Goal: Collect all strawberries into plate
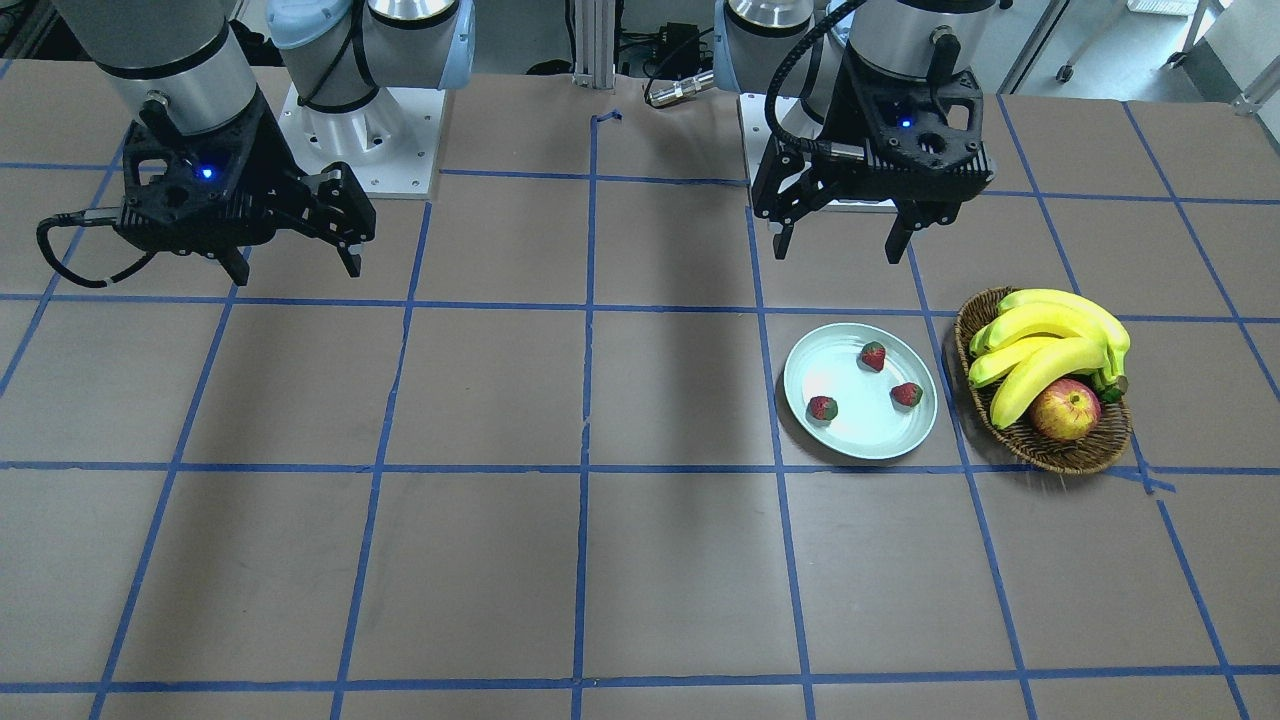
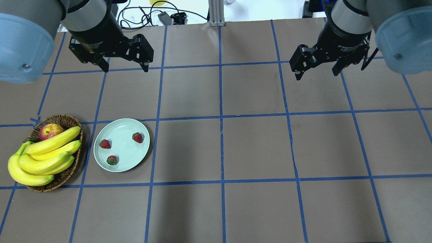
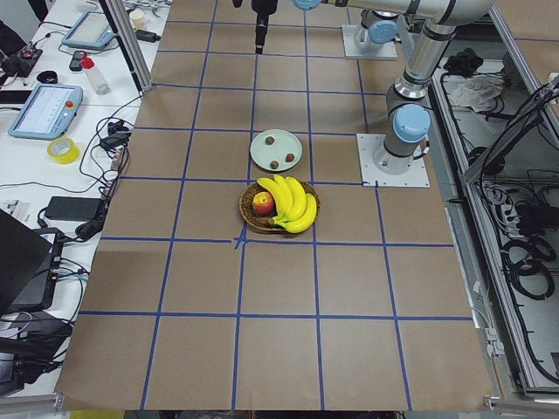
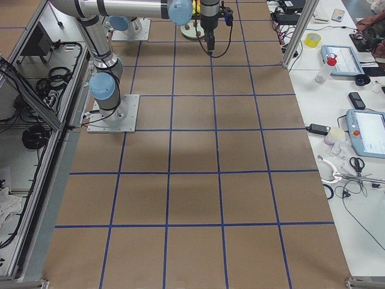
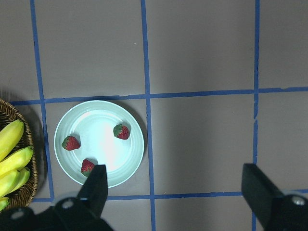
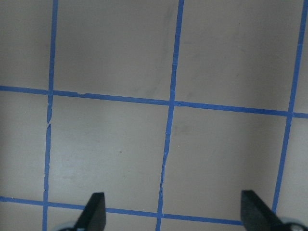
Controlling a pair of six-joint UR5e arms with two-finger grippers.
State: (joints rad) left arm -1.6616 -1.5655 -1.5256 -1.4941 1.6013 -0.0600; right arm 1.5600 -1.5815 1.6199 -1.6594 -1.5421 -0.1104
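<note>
Both pincers stand with their fingers spread wide and nothing between them. The left gripper [image 2: 126,67] hangs above the table, apart from the plate. In its own wrist view the two dark fingers [image 5: 94,185] frame the bottom edge, and the plate lies below them toward the left. The right gripper [image 2: 316,75] is equally wide apart. It hangs over the other half of the table, well away from the fruit, and its wrist camera shows only brown surface and blue lines.

All three strawberries [image 2: 105,144] lie inside the plate [image 2: 125,131], a round, pale mint-green dish with a raised rim. They sit in a loose triangle and none touches another. In the overhead view, one lies toward the basket side. A second [image 2: 137,137] lies toward the middle of the table. The third [image 2: 111,160] lies close to the rim at the bottom of that view.

The plate rests flat on the table [image 2: 256,145], inside one square of the blue tape lines [image 2: 221,118]. Just beside it, on the side away from the table's middle, sits a brown wicker basket [image 2: 60,118]. The two look close but apart. The basket holds a bunch of yellow bananas [image 2: 44,158], which overhang its rim, and a red-yellow apple [image 2: 50,131] tucked against them.
</note>
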